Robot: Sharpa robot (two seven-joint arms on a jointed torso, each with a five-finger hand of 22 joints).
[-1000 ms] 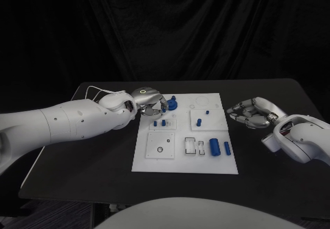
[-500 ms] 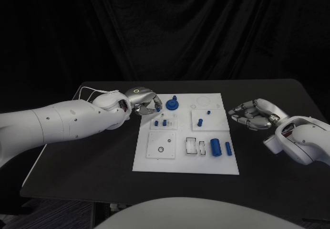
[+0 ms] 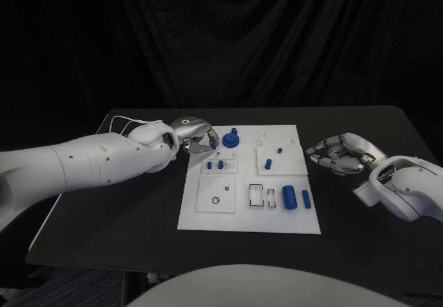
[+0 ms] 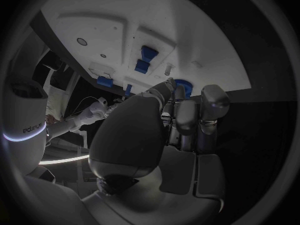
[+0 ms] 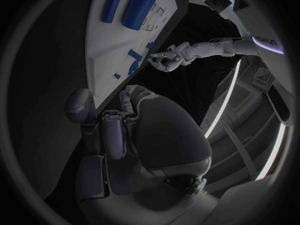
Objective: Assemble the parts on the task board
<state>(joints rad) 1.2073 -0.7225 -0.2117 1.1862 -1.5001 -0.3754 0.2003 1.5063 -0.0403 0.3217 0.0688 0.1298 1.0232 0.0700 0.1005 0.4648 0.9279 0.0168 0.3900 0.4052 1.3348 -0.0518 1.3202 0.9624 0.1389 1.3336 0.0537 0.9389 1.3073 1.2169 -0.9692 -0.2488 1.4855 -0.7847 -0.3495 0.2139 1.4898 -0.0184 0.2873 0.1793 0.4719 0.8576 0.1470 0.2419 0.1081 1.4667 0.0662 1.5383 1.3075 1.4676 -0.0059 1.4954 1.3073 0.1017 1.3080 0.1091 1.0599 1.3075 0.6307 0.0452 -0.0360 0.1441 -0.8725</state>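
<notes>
Head view: black table (image 3: pixel 120 211) beneath task board (image 3: pixel 249 220)

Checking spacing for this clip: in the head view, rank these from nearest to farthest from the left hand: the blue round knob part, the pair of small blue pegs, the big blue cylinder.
1. Blue round knob part: at the board's far left corner, right beside the left hand.
2. Pair of small blue pegs: on the board's left side, a little nearer the robot.
3. Big blue cylinder: on the board's near right part, farthest.
</notes>
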